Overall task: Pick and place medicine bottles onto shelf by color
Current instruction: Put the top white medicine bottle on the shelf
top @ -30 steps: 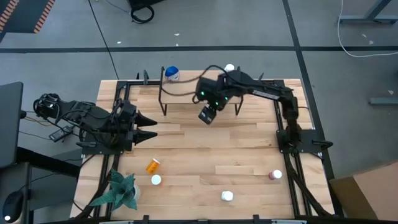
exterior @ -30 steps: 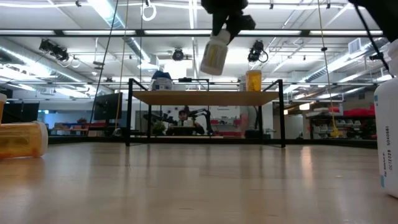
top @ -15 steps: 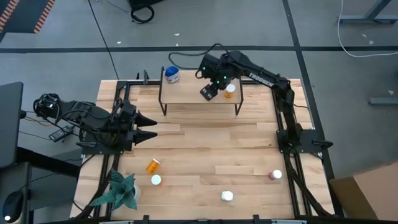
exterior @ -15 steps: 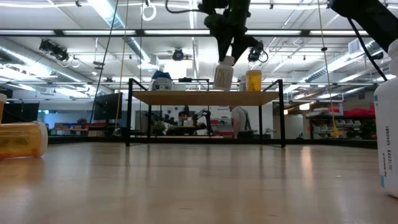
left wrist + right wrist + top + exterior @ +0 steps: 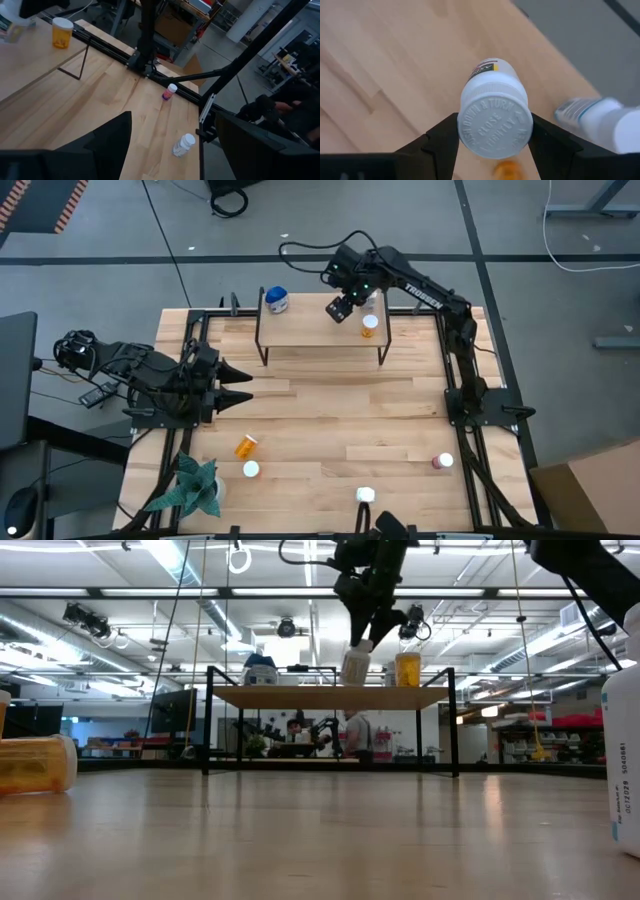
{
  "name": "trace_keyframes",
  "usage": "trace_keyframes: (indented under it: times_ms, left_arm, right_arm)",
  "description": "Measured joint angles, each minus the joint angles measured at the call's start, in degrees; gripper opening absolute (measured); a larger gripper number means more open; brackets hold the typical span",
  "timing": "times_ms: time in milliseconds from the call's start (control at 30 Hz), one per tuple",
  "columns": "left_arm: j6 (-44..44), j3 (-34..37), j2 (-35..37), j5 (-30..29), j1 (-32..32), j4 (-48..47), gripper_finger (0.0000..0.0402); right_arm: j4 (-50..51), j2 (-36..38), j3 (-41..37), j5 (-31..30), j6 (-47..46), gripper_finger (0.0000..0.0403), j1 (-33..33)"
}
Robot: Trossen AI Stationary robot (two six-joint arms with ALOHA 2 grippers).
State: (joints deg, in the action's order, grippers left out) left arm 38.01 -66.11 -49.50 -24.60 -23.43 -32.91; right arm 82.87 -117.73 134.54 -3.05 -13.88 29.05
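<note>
My right gripper [image 5: 340, 308] is over the shelf [image 5: 310, 335], shut on a white bottle [image 5: 355, 665]. The bottle's foot is at or just above the top board [image 5: 300, 696]; I cannot tell which. An orange bottle [image 5: 370, 326] and a blue-lidded bottle [image 5: 277, 300] stand on the board. On the table are an orange bottle on its side [image 5: 245, 446], a white-capped bottle [image 5: 251, 469], a white bottle [image 5: 366, 495] and a dark red bottle [image 5: 443, 462]. My left gripper [image 5: 245, 383] waits open at the table's left side. My right gripper pinches the white bottle's cap [image 5: 467, 127] between its two fingers [image 5: 440, 140], one on each side of the cap. The fingers come from above, pointing down. The bottle hangs below them, slightly tilted, over the shelf's top board beside the orange bottle.
A green plant [image 5: 195, 485] stands at the table's near left corner. Black rails [image 5: 460, 410] run along the table's sides. The shelf's board has bare room between the blue-lidded bottle and the white one.
My right gripper has carried the white bottle toward the table's far edge, from in front of the shelf to over its top board. It has stayed at about the same height. The bottle has gone from clearly tilted to nearly upright.
</note>
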Motion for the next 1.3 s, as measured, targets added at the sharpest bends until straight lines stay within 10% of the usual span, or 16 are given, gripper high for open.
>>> trace_keyframes:
  times_ms: [1300]
  left_arm:
    - [-1.15,-0.02,0.0,-5.42,0.23,2.19,0.0291]
  right_arm:
    - [-5.72,-3.47,0.07,3.98,12.06,0.0216,6.5]
